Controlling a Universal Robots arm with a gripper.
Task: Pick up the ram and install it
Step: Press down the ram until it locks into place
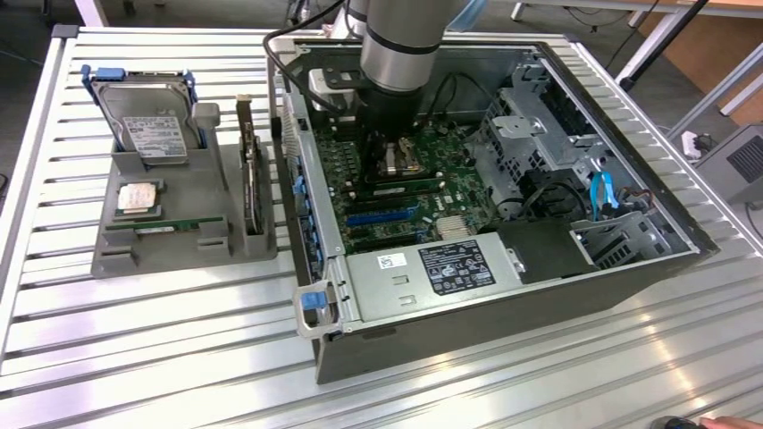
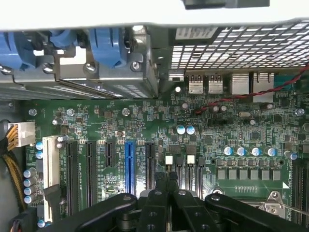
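Ribbed metal slats make up your desk, with an open computer case lying across its middle and a grey holder near the edge on the exterior view's left. That holder carries a silver hard drive standing in blue brackets, a dark card on edge, and the ram, a thin green stick lying low in a slot at the holder's near side, well apart from the arm. Your arm reaches down into the case over the green motherboard, at the end away from the silver power supply. Your hand hangs close above the board, its black fingers pressed together with nothing visibly held between them. In the wrist view the fingertips sit just beside the blue slot and the row of black slots.
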